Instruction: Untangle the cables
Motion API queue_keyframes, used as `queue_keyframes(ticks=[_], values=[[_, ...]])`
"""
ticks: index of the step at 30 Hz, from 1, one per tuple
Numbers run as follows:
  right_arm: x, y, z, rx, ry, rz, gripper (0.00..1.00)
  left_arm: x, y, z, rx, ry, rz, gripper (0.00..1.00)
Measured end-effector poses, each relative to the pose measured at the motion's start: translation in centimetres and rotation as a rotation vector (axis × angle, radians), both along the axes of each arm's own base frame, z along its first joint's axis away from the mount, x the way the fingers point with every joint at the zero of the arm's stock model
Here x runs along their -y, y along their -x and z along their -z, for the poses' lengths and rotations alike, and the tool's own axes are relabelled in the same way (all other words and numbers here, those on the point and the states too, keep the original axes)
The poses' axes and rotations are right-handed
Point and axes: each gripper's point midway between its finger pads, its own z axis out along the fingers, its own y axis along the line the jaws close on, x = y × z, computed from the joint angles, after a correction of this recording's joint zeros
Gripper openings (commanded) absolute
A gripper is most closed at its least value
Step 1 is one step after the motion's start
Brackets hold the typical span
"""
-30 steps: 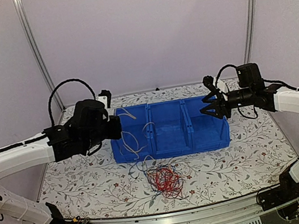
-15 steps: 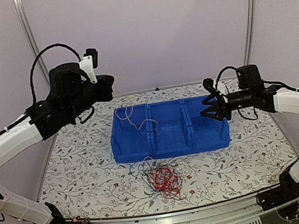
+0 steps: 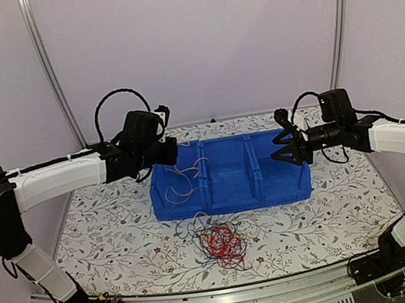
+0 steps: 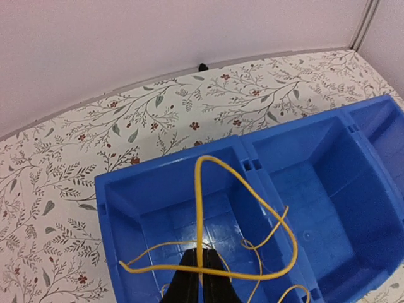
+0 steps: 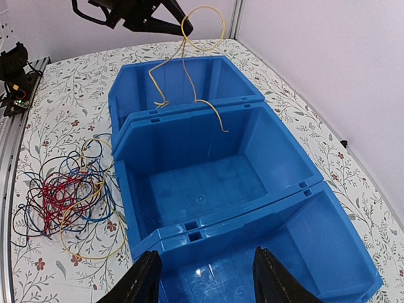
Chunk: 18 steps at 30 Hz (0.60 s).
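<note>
The left gripper [image 3: 172,151] is pinched tight on a yellow cable [image 4: 200,208], holding it above the far left corner of a blue bin [image 3: 230,198]. The bin has three compartments in a row. From the wrist view the closed fingertips [image 4: 201,278] clamp the cable where its strands cross. One loop stands up above them and another swings out to the right.

The cable hangs down into the left compartment. One loose end seems to reach over the divider into the middle one, though the thin strand is hard to follow.

The rest of the cables lie in a tangle [image 3: 221,241] of red, dark blue and yellow on the counter [image 3: 123,235], just near of the bin's near wall and roughly in front of the left and middle compartments.

The right gripper [image 3: 280,150] hovers over the bin's right end with its jaws wide apart and nothing between them.
</note>
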Motion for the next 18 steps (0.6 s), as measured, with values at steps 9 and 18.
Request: queue_keyframes(ticks=[9,18], values=[[0.1,0.2,0.3,0.001,0.012,-0.008,0.53,-2.1,-1.3,9.4,-0.211,-0.147,-0.084,0.11],[0.1,0.3,1.5,-0.032,0.035,-0.017,0.53,-0.8,-2.0,7.7,-0.217,-0.141,-0.077,0.44]])
